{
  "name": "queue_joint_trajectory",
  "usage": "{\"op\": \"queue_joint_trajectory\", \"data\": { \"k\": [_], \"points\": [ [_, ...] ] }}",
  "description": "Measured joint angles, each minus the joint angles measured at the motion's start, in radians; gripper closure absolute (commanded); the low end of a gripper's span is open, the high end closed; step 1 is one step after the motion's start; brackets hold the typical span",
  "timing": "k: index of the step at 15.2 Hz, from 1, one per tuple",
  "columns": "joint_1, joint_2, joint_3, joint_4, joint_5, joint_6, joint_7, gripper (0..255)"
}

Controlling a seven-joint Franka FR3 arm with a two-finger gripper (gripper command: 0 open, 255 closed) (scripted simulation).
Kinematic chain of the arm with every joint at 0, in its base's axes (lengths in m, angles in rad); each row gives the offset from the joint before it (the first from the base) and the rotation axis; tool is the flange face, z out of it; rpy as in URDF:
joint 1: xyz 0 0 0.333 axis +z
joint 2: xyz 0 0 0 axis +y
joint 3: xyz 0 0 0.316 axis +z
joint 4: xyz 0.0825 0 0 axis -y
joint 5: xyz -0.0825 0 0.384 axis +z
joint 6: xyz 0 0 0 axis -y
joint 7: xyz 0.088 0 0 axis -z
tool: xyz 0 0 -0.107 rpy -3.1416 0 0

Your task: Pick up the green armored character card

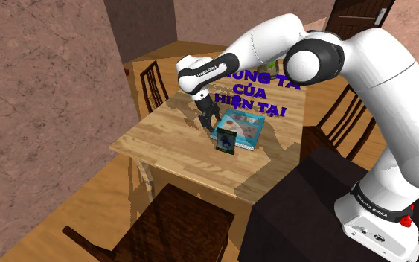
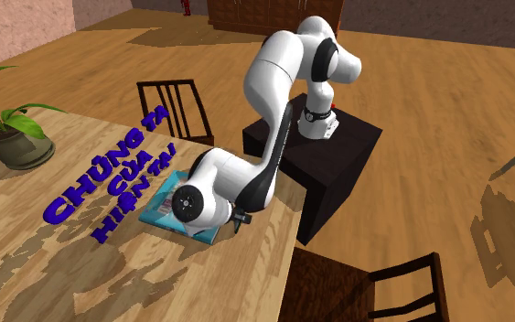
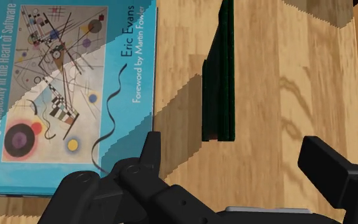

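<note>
The green armored character card (image 1: 225, 139) stands upright on the wooden table (image 1: 163, 145), beside a blue book (image 1: 246, 126). Seen from above in the wrist view, the card (image 3: 220, 70) is a thin dark green edge. My gripper (image 1: 207, 125) hovers just above the table, to the shoulder view's left of the card. The gripper (image 3: 238, 156) is open, with its fingers (image 3: 151, 147) wide apart. The card's near end lies just ahead of the fingertips, closer to one finger, and nothing touches it. The arm hides the card in the second exterior view.
The blue book (image 3: 50, 83) lies flat right beside the card. Purple floating letters (image 2: 109, 178) hang over the table. A potted plant (image 2: 13, 137) stands at the far end. Chairs (image 1: 152, 85) (image 1: 163, 223) (image 1: 345, 112) ring the table. The dark stand (image 1: 312, 193) is close by.
</note>
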Motion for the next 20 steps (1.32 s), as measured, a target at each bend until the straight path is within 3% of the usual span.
{"op": "queue_joint_trajectory", "data": {
  "k": [1,2,12,20],
  "points": [
    [0.000,0.007,0.000,0.002,0.000,0.004,0.001,0],
    [0.001,0.009,0.000,0.003,0.000,0.006,0.002,255],
    [0.002,0.011,0.000,0.003,0.000,0.008,0.003,255],
    [0.001,-0.041,0.001,0.007,0.002,-0.047,-0.003,255]
  ]
}}
